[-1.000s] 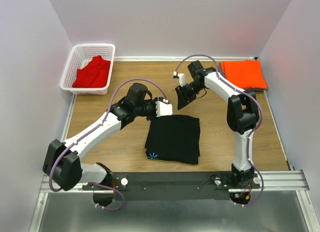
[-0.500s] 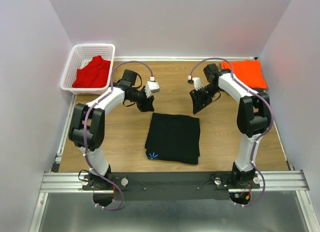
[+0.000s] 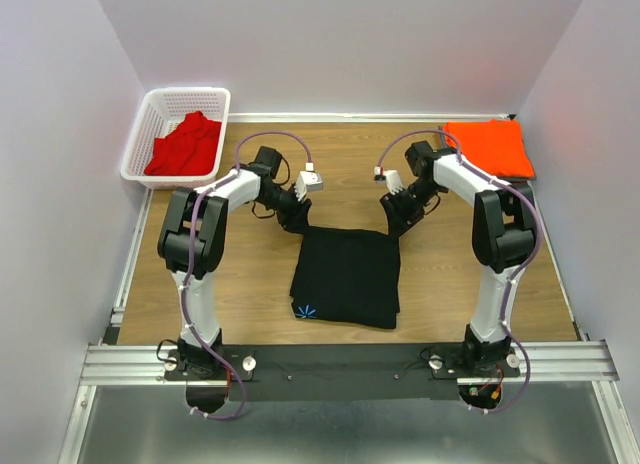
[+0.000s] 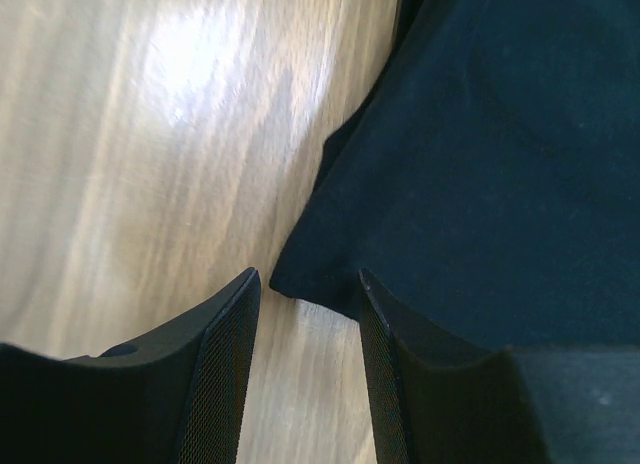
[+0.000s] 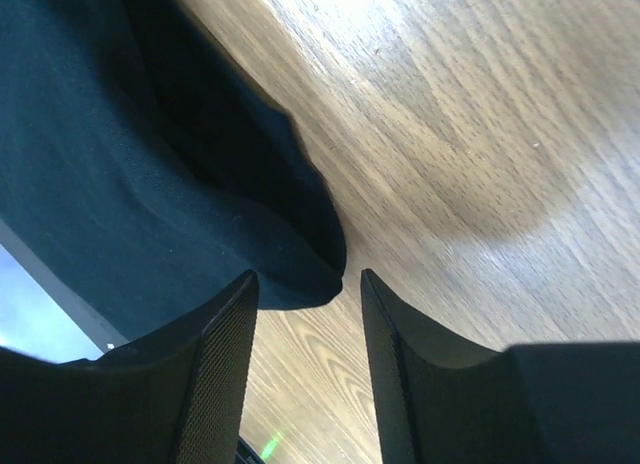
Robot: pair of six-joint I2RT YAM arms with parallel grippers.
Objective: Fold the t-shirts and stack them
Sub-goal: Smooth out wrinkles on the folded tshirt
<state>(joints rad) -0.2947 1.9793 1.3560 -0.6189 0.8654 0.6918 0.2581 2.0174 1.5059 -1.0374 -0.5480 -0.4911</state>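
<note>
Top external, soft black t-shirt [image 3: 346, 277] folded square, grained wood table [image 3: 250, 274], left gripper [image 4: 305, 284] and right gripper [image 5: 303, 281] part open around its corners

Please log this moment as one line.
left claw: open around black t-shirt corner | right claw: open around other corner | orange t-shirt: folded aside

We find no readable words or numbers, only a small blue starburst mark [image 3: 305, 309] on the black t-shirt [image 3: 350, 274].

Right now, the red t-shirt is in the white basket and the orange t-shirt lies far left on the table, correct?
No. The top view shows the orange t-shirt far right on the table; the red t-shirt is indeed in the white basket.
</note>
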